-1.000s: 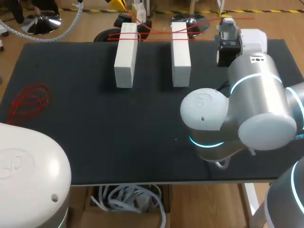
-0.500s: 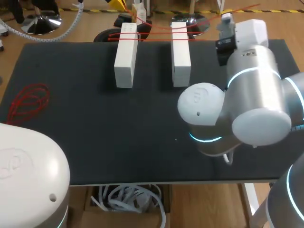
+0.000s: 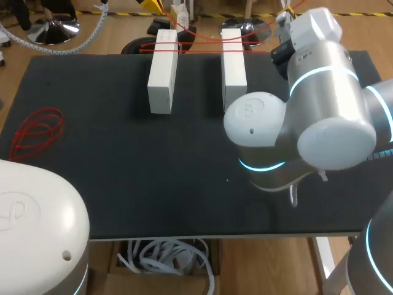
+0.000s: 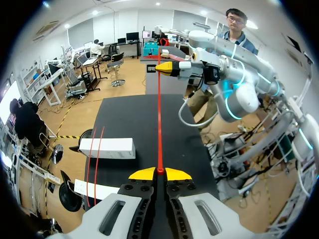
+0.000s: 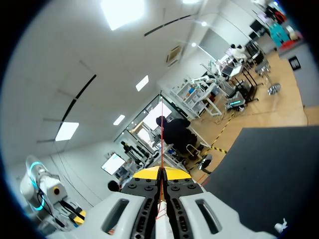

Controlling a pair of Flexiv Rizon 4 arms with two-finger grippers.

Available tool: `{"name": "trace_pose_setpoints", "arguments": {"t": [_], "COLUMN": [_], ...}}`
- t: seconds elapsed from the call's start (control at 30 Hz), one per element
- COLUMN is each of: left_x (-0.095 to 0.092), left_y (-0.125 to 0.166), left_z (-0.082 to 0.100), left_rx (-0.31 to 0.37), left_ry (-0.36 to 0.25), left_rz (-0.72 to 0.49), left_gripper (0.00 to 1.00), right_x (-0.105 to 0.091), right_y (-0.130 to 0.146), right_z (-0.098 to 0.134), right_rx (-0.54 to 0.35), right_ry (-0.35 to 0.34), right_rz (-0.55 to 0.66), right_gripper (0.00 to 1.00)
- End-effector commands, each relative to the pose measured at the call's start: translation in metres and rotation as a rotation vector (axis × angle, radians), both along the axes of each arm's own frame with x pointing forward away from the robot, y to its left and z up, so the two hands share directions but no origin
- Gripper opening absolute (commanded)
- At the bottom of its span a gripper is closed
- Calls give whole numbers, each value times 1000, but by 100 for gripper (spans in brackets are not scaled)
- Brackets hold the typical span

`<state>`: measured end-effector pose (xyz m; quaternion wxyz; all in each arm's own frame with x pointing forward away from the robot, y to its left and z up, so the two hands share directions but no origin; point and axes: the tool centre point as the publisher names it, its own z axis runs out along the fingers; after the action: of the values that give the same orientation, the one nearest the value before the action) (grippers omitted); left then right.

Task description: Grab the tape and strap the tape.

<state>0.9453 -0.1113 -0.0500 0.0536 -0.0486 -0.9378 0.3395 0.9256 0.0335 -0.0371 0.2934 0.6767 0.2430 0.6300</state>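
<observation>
A wide rectangular table [image 3: 123, 160] with a matte black top fills the scene from left to right; its near edge shows a thin pale rim.

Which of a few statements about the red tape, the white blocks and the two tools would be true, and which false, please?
1. Two white blocks lie side by side, apart, on the table. True.
2. The left tool is open and empty. False: it is shut on the red tape, which runs ahead to the other tool.
3. A loose red bundle lies on the table near its left edge. True.
4. The right tool holds a white block. False: it is shut on the red tape.
5. Red tape crosses the far ends of both blocks. True.
</observation>
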Motion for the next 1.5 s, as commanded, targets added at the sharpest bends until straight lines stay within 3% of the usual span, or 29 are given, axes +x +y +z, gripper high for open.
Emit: {"name": "trace_pose_setpoints", "arguments": {"t": [0.03,0.57,0.83,1.0,1.5], "left_x": [0,0,0,0,0], "left_y": [0,0,0,0,0], "left_z": [1,1,1,1,1], "left_rx": [4,4,4,4,4], "left_ry": [2,2,2,2,2], "left_rz": [0,0,0,0,0], "left_gripper": [0,0,0,0,0], "right_x": [1,1,8,8,8], "right_y": [-3,-3,19,24,25], "right_z": [18,18,21,22,23], "right_rx": [-323,-323,-886,-1293,-1316], "right_ry": [145,145,84,-10,-27], "right_rz": [67,67,-28,-96,-105], "right_gripper": [0,0,0,0,0]}}
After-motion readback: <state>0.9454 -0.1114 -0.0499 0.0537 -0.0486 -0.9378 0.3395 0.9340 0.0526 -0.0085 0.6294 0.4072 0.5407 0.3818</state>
